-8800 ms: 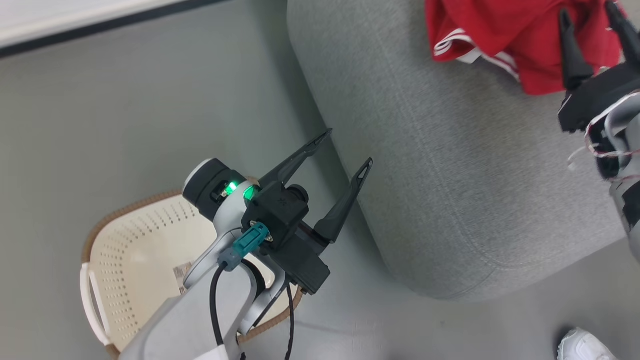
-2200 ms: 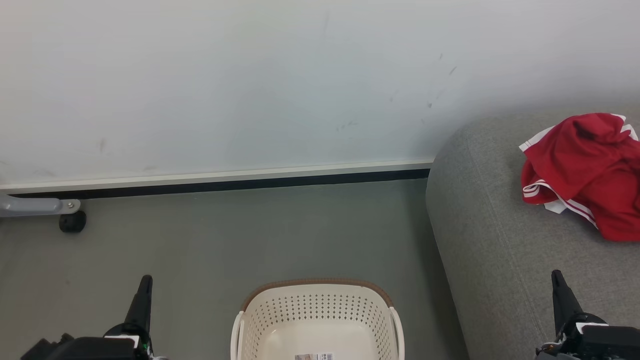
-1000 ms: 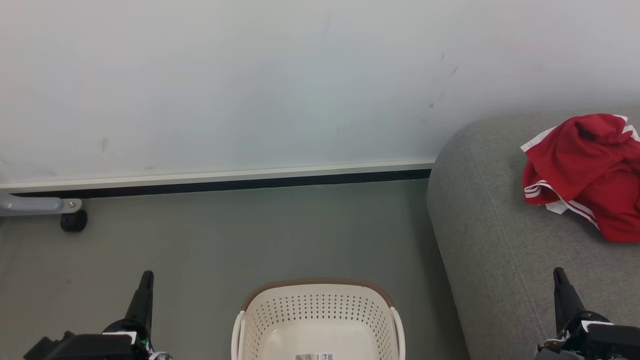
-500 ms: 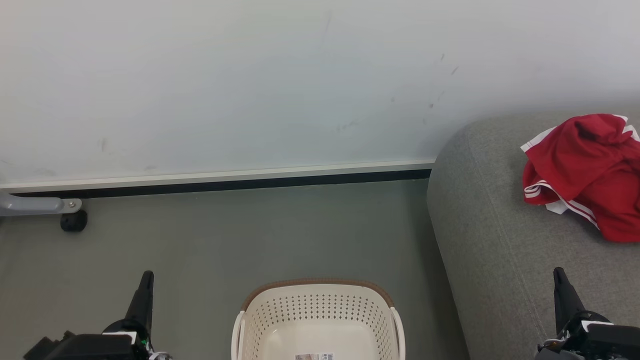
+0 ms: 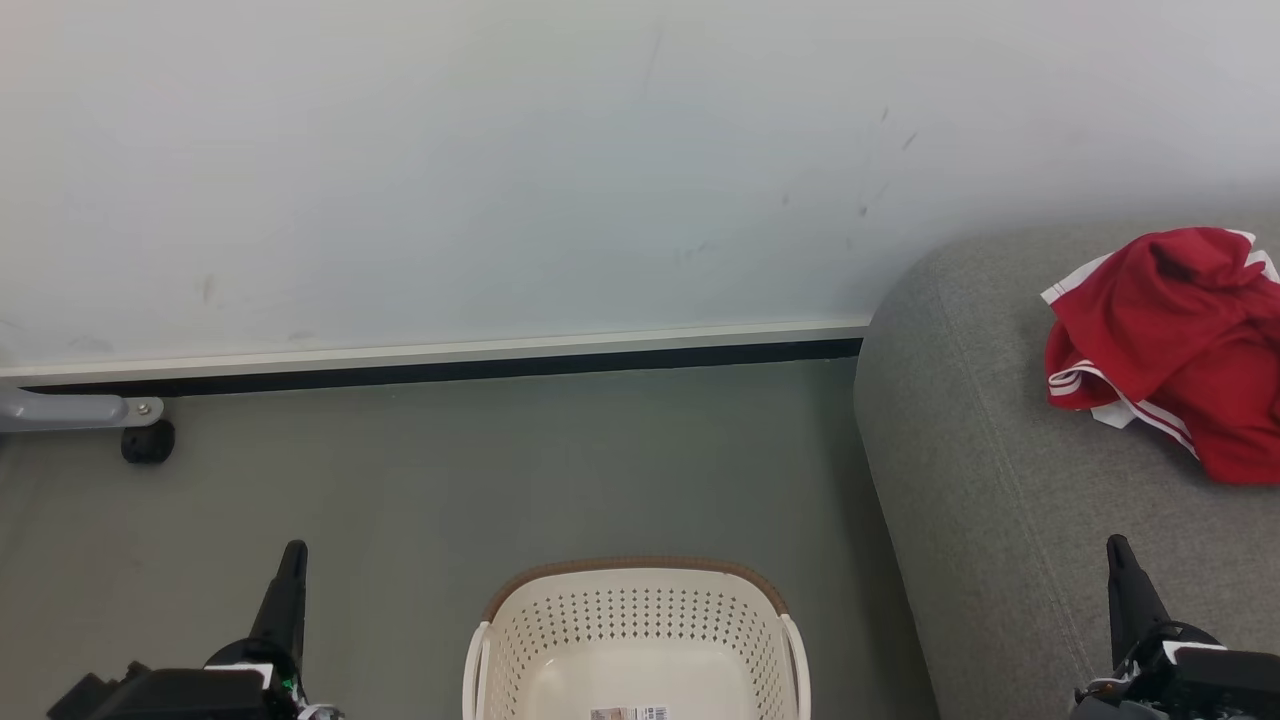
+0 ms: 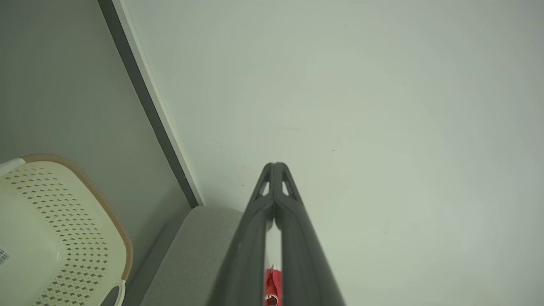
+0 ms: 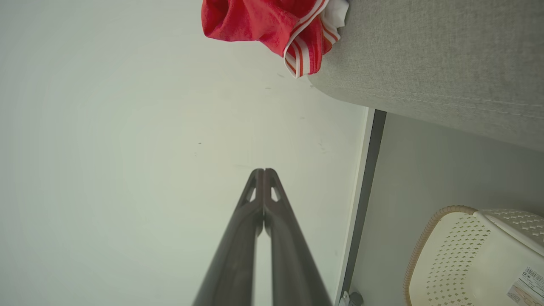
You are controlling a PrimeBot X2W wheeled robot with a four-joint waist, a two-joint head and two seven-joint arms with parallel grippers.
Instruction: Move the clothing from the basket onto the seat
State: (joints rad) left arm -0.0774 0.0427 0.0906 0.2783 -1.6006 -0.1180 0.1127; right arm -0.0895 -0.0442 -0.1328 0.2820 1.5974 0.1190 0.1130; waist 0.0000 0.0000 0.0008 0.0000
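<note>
The basket (image 5: 640, 612) is smooth cream plastic with a faint sheen, its brown rim (image 5: 636, 563) moulded to look woven, and a paper label (image 5: 628, 713) sticks to its bottom. The seat (image 5: 990, 500) is matt grey cloth of coarse weave with a stitched seam, the clothing (image 5: 1160, 330) soft red fabric with white trim. The wall (image 5: 500, 170) is smooth, matt and lightly scuffed.

My L gripper (image 5: 292, 552) sat low at lower left of the head view, closed tight, fingers (image 6: 297, 246) meeting at the tips, pointing up & fwd, empty. R gripper (image 5: 1117, 547) mirrored it at lower right, also closed tip-to-tip w/ nothing in it. Dark wrist housings sat at the bottom edge.
</note>
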